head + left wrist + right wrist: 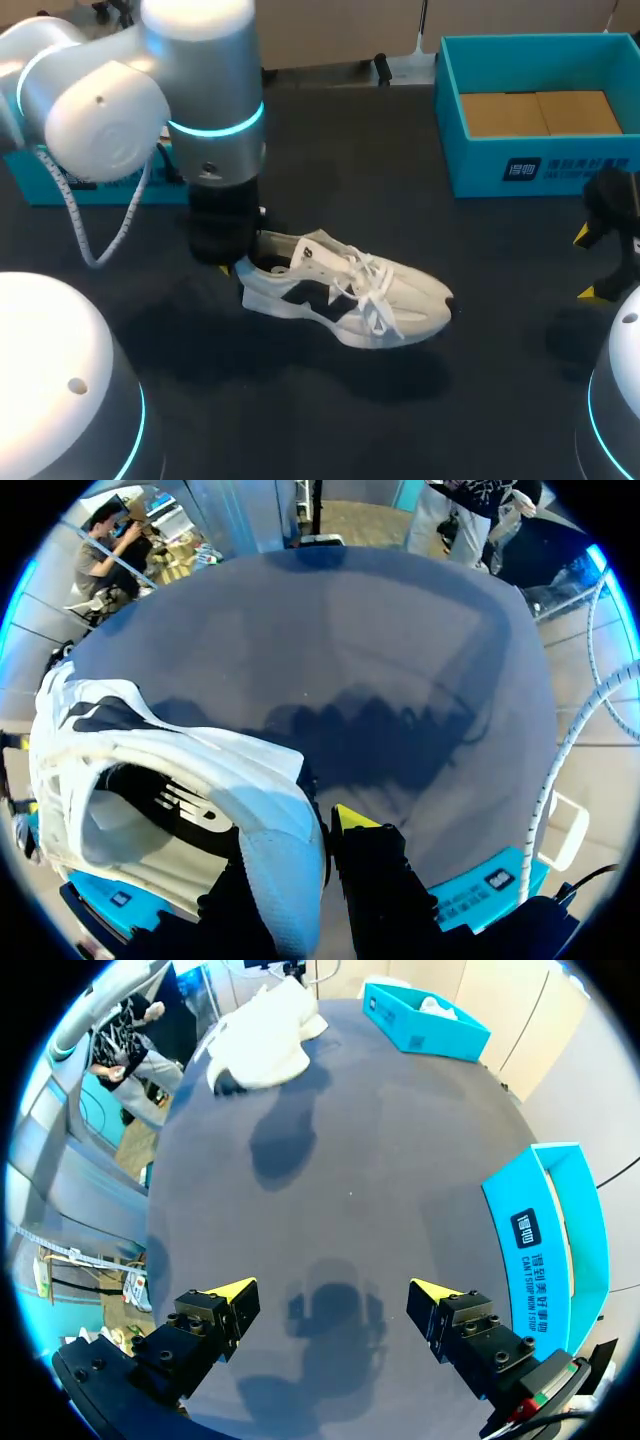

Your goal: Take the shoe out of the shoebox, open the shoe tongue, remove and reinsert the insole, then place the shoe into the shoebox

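Setting: robot lab. You have a dark table (pixel 330 430), left arm (pixel 205 90), right arm (pixel 618 400), teal shoebox (pixel 540 168).

White shoe heel (pixel 283 865), seemingly between jaws

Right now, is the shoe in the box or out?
Out. The shoe hangs above the table, apart from the box; the left end effector grips its heel.
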`<state>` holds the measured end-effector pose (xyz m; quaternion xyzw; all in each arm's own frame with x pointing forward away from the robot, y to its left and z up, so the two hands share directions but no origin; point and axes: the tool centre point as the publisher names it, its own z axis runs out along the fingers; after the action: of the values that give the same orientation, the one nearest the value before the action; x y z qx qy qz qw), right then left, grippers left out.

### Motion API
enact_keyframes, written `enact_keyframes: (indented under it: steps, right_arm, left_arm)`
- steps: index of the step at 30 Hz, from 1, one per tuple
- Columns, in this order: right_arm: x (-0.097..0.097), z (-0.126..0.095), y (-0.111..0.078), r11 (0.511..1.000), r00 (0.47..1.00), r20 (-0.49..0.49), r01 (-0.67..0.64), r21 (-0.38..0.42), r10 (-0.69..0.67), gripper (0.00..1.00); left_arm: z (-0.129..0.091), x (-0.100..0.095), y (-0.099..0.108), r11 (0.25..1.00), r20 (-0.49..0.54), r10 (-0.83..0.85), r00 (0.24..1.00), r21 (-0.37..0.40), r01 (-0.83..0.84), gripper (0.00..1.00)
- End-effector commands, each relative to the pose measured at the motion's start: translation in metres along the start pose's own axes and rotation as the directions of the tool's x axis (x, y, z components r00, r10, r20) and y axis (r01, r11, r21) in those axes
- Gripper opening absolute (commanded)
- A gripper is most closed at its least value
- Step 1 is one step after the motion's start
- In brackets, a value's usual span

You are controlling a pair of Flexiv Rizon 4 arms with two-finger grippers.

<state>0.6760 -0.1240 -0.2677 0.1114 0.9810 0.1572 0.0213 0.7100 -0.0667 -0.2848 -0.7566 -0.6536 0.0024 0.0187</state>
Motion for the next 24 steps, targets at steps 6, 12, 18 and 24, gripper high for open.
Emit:
enact_keyframes:
  steps: [6, 12, 18, 24]
  right_arm:
    - [0.001, 0.001, 0.000, 1.000, 1.000, 0.002, -0.001, 0.003, 0.001, 1.00]
    - [0.001, 0.001, 0.000, 1.000, 1.000, 0.002, -0.001, 0.003, 0.001, 1.00]
    - [0.001, 0.001, 0.000, 1.000, 1.000, 0.002, -0.001, 0.003, 0.001, 1.00]
    - [0.001, 0.001, 0.000, 1.000, 1.000, 0.002, -0.001, 0.003, 0.001, 1.00]
  left_arm:
    - [0.039, -0.040, -0.015, 0.999, -0.042, 0.012, 0.999, -0.043, -0.014, 0.00]
    - [0.059, -0.054, -0.019, 0.998, -0.067, -0.014, 0.998, -0.062, 0.009, 0.00]
    - [0.070, -0.061, -0.016, 0.997, -0.064, -0.032, 0.997, -0.066, 0.028, 0.00]
    - [0.076, -0.063, -0.013, 0.996, -0.049, -0.065, 0.997, -0.057, 0.062, 0.00]
